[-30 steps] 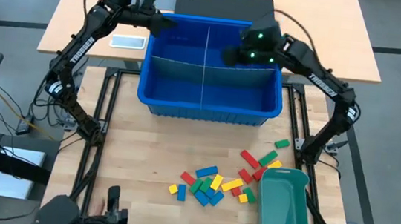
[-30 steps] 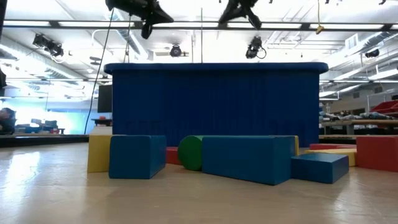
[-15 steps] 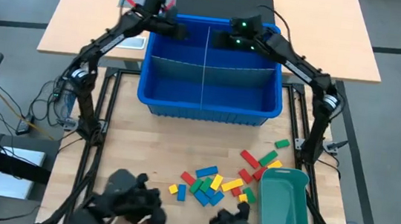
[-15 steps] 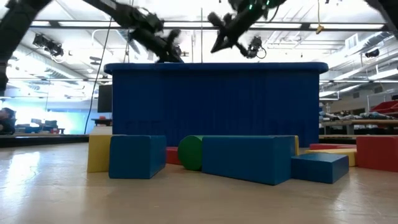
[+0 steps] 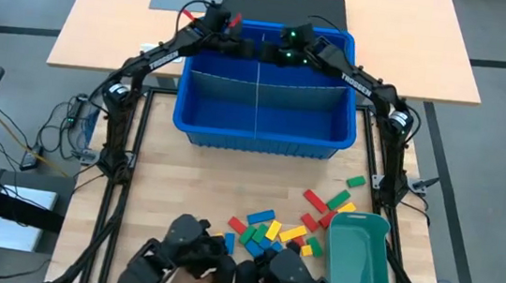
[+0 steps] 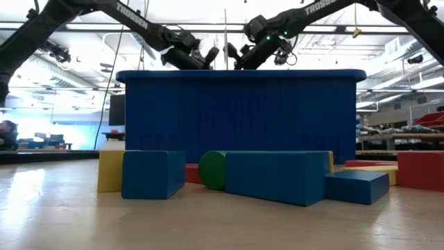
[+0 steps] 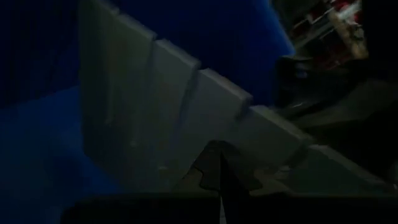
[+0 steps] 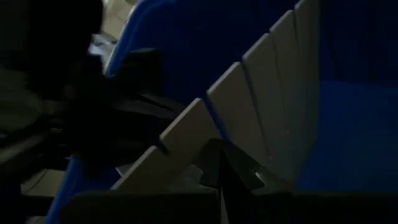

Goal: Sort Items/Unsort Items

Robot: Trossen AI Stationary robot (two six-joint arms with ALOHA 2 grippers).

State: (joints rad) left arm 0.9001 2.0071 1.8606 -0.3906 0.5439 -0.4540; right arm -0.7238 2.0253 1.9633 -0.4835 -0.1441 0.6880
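bin: big blue rectangular plastic bin [image 5: 259,128] sitting at the far side of the wooden tabletop [image 5: 172,190]
divider: thin grey slotted divider sheets [image 5: 259,81] standing upright and crossing inside, splitting it in four
tray: teal-green oblong plastic tray [image 5: 360,261], near right corner
case: flat black case or lid on the tan desk [image 5: 116,14] behind the bin

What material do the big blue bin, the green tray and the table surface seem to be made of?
Blue bin: probably moulded plastic, with ribbed walls and uniform colour. Green tray: likely glossy plastic, with rounded corners and a soft shine. Table surface: looks like light wood, with visible plank lines.
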